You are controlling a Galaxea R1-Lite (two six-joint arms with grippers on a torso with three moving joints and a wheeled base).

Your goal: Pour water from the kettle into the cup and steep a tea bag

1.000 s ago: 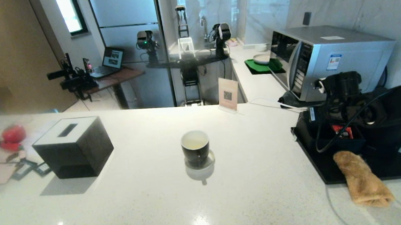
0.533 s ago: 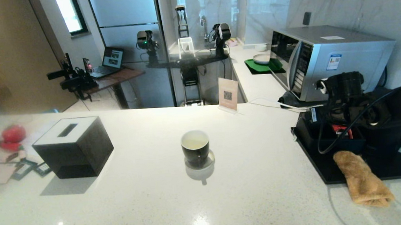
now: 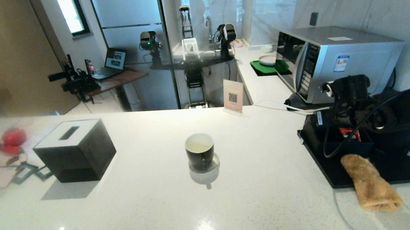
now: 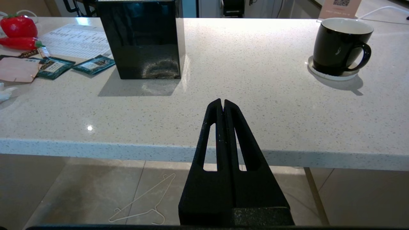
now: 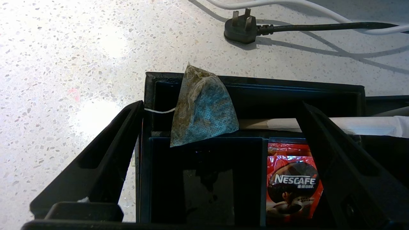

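The speckled white counter (image 3: 152, 190) carries a black box (image 3: 74, 150) far to the left of the right gripper (image 3: 317, 119), a cup (image 3: 200, 150) on a white coaster (image 3: 214, 164) between them, a black tray (image 3: 334, 178) under the gripper, and a tan cloth (image 3: 370, 184) just nearer than it.

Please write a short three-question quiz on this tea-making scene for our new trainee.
1. True or false: the right gripper holds the tea bag.
2. The cup stands on: A) a coaster, B) the black tray, C) the black box.
3. Fill in: the red coffee packet sits in a compartment of the black ____.

Key:
1. False; its jaws stand open on either side of the bag, not closed on it.
2. A, the coaster.
3. organizer.
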